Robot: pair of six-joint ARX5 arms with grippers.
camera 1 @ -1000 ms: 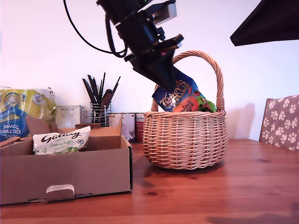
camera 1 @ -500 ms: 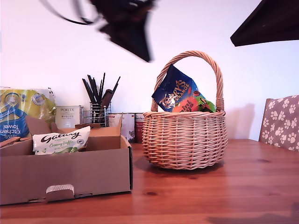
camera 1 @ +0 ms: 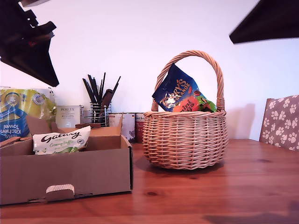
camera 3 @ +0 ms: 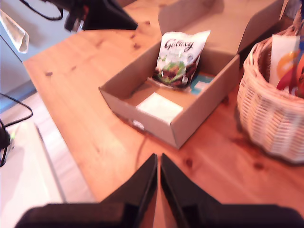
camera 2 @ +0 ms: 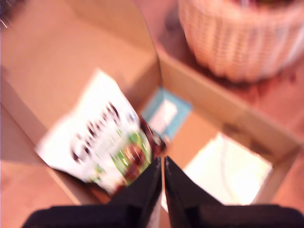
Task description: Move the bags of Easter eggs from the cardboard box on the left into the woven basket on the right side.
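Note:
The cardboard box [camera 1: 70, 175] stands at the exterior view's left, with a white-green Galaxy bag [camera 1: 60, 139] leaning inside it. My first gripper [camera 2: 163, 175] hangs shut and empty high above the box [camera 2: 47, 71], right over the Galaxy bag [camera 2: 104, 142]; in the exterior view it is the dark shape [camera 1: 52, 80] at upper left. The woven basket [camera 1: 184, 135] holds a blue Terry's bag [camera 1: 177, 91] sticking up under its handle. My second gripper [camera 3: 158, 175] is shut and empty, high and far from the box [camera 3: 142, 95] and basket [camera 3: 270, 114]. Its arm [camera 1: 266, 18] shows at the exterior view's top right.
Behind the box stand a yellow-and-blue kitchen towel pack [camera 1: 18, 114], a white Porlex box [camera 1: 68, 115], a holder of dark utensils [camera 1: 99, 102] and tins [camera 1: 131, 123]. A paw-print chair back [camera 1: 282, 121] is at the exterior view's right. A white card [camera 3: 159, 107] lies in the box.
My first gripper let go of the Terry's bag, which now rests in the basket. It rose and swung to the exterior view's left, ending above the box. The second arm stayed put.

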